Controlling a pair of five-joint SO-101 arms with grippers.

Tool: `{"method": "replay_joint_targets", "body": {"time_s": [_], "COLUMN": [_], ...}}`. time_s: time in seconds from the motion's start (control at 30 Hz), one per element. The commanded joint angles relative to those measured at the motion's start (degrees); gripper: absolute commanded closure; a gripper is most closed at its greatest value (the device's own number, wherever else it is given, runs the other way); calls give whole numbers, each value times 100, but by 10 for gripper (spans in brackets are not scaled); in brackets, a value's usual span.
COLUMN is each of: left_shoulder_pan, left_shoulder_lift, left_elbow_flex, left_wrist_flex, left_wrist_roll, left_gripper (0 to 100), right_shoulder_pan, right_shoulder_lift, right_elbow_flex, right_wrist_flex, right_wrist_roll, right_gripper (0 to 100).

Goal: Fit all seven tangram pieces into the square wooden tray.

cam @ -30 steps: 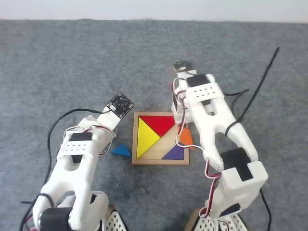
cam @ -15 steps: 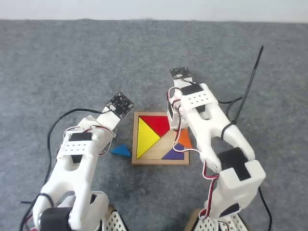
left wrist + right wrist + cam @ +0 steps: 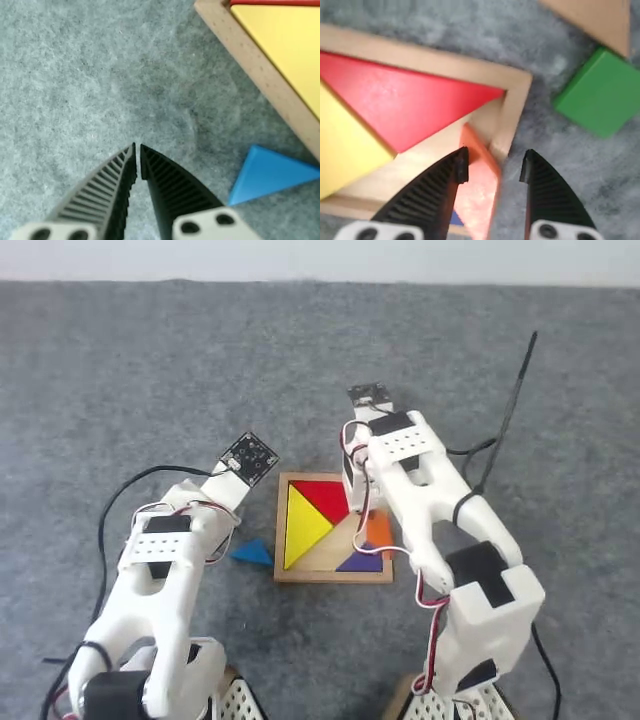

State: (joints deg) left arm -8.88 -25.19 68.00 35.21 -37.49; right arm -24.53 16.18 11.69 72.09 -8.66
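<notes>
Nearest the arms' bases, the purple piece (image 3: 360, 562) lies flat in the near right corner of the square wooden tray (image 3: 330, 578). Just outside the tray's left wall, the blue triangle (image 3: 252, 553) lies loose on the grey felt (image 3: 150, 370). The left gripper (image 3: 138, 149) hangs over bare felt near that triangle, its jaws drawn almost together with nothing between them.

Farther in, the yellow triangle (image 3: 303, 523) fills the left side of the tray and looks seated. The orange piece (image 3: 477, 185) is the one being worked. It is tilted, with one end inside near the red triangle's tip and its body seeming to rest on the right wall. The right gripper (image 3: 495, 161) straddles it with jaws spread. One finger is at the piece's edge and the other stands apart from it, so I judge it is not gripped.

At the far side, the red triangle (image 3: 325, 496) sits flat along the far wall. Beyond the tray's far right corner, on the felt, lie the green square (image 3: 602, 95) and a pale wood-coloured piece (image 3: 597, 15).

Three pieces appear placed, one is half in, and three wait outside, with bare floor showing in the tray's middle. I judge the task a little under halfway, and the orange piece needs laying flat first
</notes>
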Motion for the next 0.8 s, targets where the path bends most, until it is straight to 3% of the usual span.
{"method": "replay_joint_targets", "body": {"time_s": [0.0, 0.17, 0.37, 0.6, 0.77], "left_shoulder_pan": [-18, -18, -18, -18, -18], "left_shoulder_lift": [-211, -211, -211, -211, -211], "left_elbow_flex": [-31, -31, -31, -31, -31], "left_wrist_flex": [-97, -97, -97, -97, -97], "left_wrist_roll": [18, 18, 18, 18, 18], "left_gripper": [988, 988, 988, 988, 988], "right_shoulder_pan": [-110, -110, -48, 66, 22], "right_shoulder_lift": [145, 154, 145, 101, -57], "right_elbow_flex": [-35, -18, 0, -369, -1116], "right_wrist_flex": [330, 382, 382, 769, 1077], "right_wrist_roll": [-44, -53, -44, -9, 0], "right_gripper": [816, 820, 946, 801, 778]}}
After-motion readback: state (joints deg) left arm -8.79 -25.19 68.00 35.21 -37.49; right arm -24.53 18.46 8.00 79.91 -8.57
